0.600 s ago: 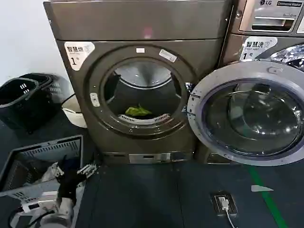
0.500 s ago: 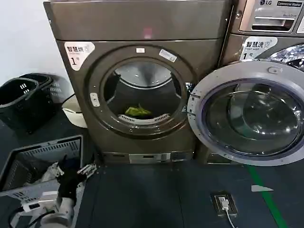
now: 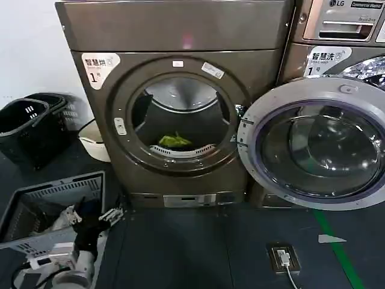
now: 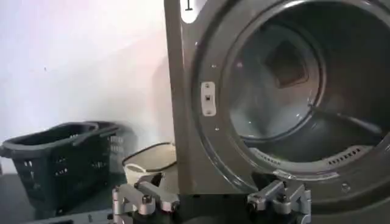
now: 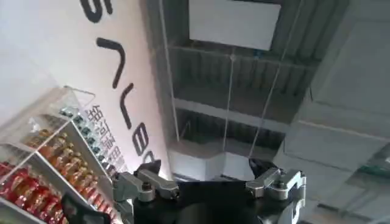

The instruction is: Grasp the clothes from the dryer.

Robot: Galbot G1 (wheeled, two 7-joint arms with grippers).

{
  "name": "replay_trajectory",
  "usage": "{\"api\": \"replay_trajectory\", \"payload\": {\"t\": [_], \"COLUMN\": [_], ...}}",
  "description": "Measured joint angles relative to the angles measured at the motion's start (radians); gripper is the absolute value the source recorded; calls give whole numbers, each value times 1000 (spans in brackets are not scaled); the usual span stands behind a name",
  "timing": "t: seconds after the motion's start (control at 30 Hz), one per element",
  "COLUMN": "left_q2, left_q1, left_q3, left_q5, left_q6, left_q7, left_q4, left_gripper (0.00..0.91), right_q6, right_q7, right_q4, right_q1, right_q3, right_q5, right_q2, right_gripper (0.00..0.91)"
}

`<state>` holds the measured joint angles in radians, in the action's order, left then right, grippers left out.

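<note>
The dryer (image 3: 174,36) stands straight ahead, bronze-grey, its round port open and its chrome-ringed glass door (image 3: 313,144) swung out to the right. The clothes (image 3: 174,141), a small yellow-green bundle, lie on the drum floor just behind the port's lower lip. My left gripper (image 3: 93,214) is low at the left, in front of the machine and above a grey basket, open and holding nothing. In the left wrist view, the left gripper (image 4: 210,189) faces the dryer's port (image 4: 292,91), with its fingers spread wide. My right gripper (image 5: 204,173) points up at a ceiling, open and empty.
A grey slatted basket (image 3: 54,195) with a white cloth (image 3: 60,220) sits at the lower left. Black baskets (image 3: 27,123) and a white basin (image 3: 93,141) stand left of the dryer. An LG washer (image 3: 343,24) is at the right. A floor socket (image 3: 283,259) and green tape (image 3: 337,247) mark the dark floor.
</note>
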<state>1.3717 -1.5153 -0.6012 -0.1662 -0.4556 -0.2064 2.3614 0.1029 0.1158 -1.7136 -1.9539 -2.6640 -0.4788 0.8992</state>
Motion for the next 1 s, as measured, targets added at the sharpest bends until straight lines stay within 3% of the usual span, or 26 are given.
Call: {"api": "replay_trajectory", "payload": {"t": [1.0], "left_q2": [1], "left_q1": [-3], "left_q3": [2], "left_q5": [3], "left_q6": [0], "left_q7": [0], "left_q4": [5], "left_gripper": [907], "right_q6": [23], "right_q7": [-15], "right_q4": [22], "right_q1": [5], "right_q3": [8], "right_q5": [1], "right_q2": [-12], "right_gripper": [907]}}
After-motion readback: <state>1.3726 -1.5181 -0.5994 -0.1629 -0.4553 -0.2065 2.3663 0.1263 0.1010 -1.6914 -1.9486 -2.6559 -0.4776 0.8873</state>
